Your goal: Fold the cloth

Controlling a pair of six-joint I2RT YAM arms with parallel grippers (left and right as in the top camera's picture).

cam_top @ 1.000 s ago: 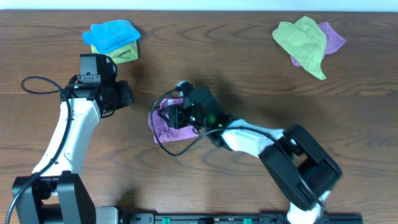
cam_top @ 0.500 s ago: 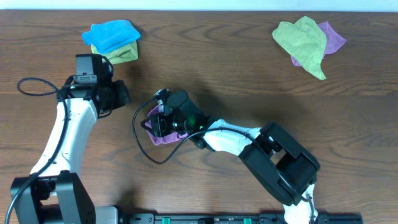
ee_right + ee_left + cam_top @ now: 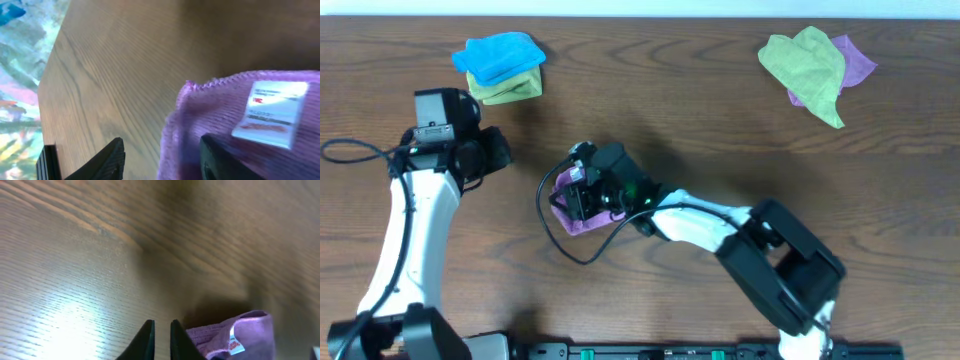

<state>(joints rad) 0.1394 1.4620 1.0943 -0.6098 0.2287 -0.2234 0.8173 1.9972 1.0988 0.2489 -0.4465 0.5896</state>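
Observation:
The purple cloth (image 3: pixel 582 221) lies bunched into a small folded pad left of the table's middle. My right gripper (image 3: pixel 570 194) sits on top of it and hides most of it. In the right wrist view the fingers (image 3: pixel 162 152) are partly open, with the cloth's hemmed edge (image 3: pixel 225 97) and white tag (image 3: pixel 272 113) between them. My left gripper (image 3: pixel 498 153) is off to the left, apart from the cloth. In the left wrist view its fingers (image 3: pixel 160 331) are together and empty, with the cloth (image 3: pixel 250 327) and its tag (image 3: pixel 233 343) at lower right.
A bright blue cloth (image 3: pixel 500 55) lies on a lime-green cloth (image 3: pixel 512 90) at the back left. Another lime-green cloth (image 3: pixel 805 62) lies over a second purple cloth (image 3: pixel 858 60) at the back right. A black cable (image 3: pixel 560 245) loops below the right gripper.
The right gripper moved left across the cloth, and the cloth now shows as a smaller pad. The left arm drew back to the left, away from the cloth.

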